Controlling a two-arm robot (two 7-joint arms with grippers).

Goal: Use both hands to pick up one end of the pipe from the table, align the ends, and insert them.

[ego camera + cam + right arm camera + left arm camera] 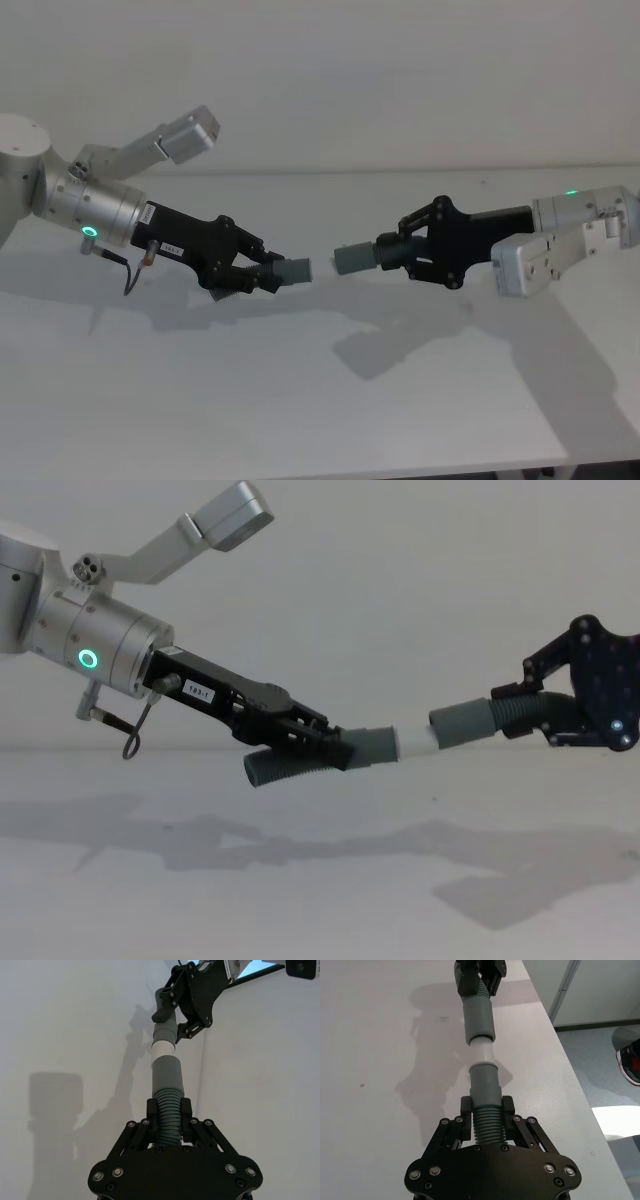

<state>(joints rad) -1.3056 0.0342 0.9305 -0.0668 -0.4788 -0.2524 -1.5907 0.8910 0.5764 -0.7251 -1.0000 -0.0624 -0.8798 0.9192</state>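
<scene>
The back end of the right hose (505,715) is hidden behind the right gripper (540,715), and the right arm is cut off at the edge in the chest view. From the head view the white tip cannot be seen, and the two cuffs look apart. From the side, the white tip (415,742) sits between the two grey cuffs and bridges them. The table (300,400) is plain white, with soft shadows of the arms on it. A pale wall stands behind. Past the table edge there is grey floor and a shoe (631,1060). The left gripper (262,276) is closed tight on the left hose (300,760). The right gripper is closed tight on the right hose. Both hoses are up in the air above the table.
</scene>
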